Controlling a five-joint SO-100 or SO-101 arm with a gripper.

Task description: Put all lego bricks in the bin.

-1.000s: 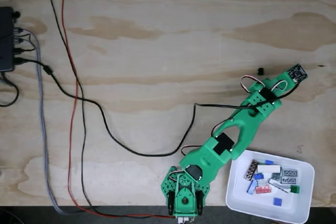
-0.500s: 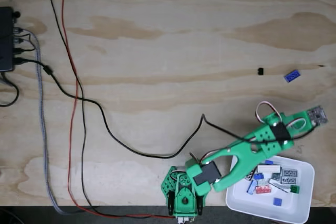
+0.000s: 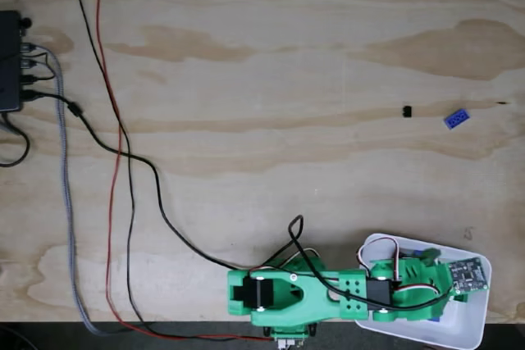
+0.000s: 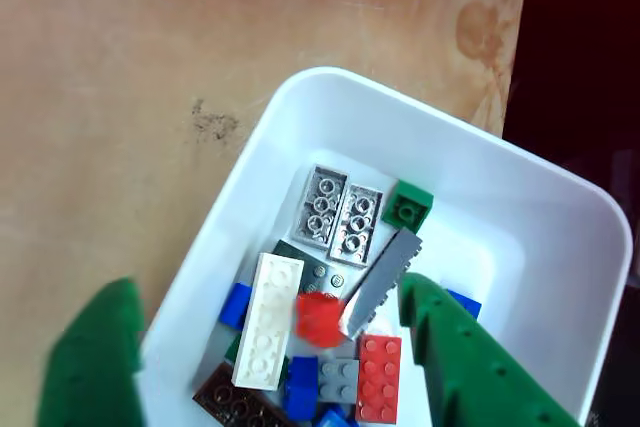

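1. The green two-finger gripper hangs spread over the shallow white plastic bin, a small red lego brick below between its fingers.
2. Retract straight up, clear of the rim.
3. Next, the blue brick on the table, well away from the gripper.

A plywood table carried a black box at far left. Black and grey cables ran from it toward the near edge.

Most lego bricks lie in the bin; two on the table.
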